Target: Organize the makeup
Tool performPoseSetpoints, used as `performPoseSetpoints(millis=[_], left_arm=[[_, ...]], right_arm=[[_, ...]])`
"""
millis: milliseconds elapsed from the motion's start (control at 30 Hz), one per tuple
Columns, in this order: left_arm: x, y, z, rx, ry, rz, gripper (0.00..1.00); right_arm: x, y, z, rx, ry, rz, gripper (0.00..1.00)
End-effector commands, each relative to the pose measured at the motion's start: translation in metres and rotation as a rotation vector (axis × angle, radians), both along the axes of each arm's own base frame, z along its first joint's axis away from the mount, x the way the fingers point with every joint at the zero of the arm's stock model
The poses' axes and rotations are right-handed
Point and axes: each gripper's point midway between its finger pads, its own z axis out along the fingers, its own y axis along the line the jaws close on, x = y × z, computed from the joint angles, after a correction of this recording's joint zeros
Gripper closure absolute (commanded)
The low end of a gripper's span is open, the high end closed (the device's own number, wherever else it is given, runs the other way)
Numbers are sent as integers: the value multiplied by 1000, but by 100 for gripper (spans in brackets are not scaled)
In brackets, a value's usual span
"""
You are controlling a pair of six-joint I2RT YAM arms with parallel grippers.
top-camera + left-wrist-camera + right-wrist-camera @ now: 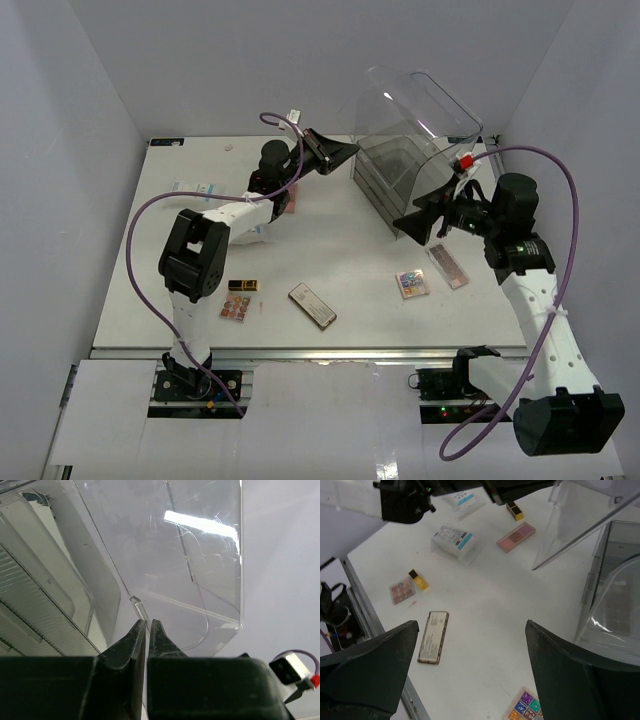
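Right gripper [471,630]: jaws wide apart and empty, hovering just near of the drawer box [385,175].
Left gripper [148,625]: jaws almost together, apparently pinching the raised clear lid [420,100] by its edge.
Makeup: loose on the table [340,250], with the long dark compact [312,305] and lipstick [243,286] near and the multicolour palette [412,284] to the right.
Risk: that thin pinch may slip, dropping the lid onto the right gripper.

White shells over black joints cover the left arm [222,215] and right arm [545,300]. Looping purple cables [131,240] trail both. The left tool [147,622] and right tool [471,625] are black wedges.
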Motion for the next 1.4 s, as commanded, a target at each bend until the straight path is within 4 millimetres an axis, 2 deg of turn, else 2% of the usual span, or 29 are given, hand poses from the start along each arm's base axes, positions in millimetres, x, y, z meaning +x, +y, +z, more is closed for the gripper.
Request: performPoseSetpoints(millis=[0,233,467,700,900,1133,1333,1367], left_arm=[[-23,6,69,-55,-154,-38,100],[-22,6,75,-65,-153,-38,100],[-20,4,83,-75,-156,-48,100],[-22,4,83,-73,-151,-51,100],[-20,3,81,-76,-137,-57,100],[-20,3,89,-81,-147,-59,100],[-20,3,89,-85,-143,-52,100],[-20,3,90,-84,-139,-53,97]], right_arm=[[31,1,49,155,59,-125,8],[48,8,63,316,170,-160,16],[63,10,60,329,178,-201,19],[80,20,58,324,174,-205,34],[97,22,58,322,162,-251,40],[100,32,59,329,151,-234,60],[98,31,56,324,149,-238,72],[98,31,57,323,145,-236,73]])
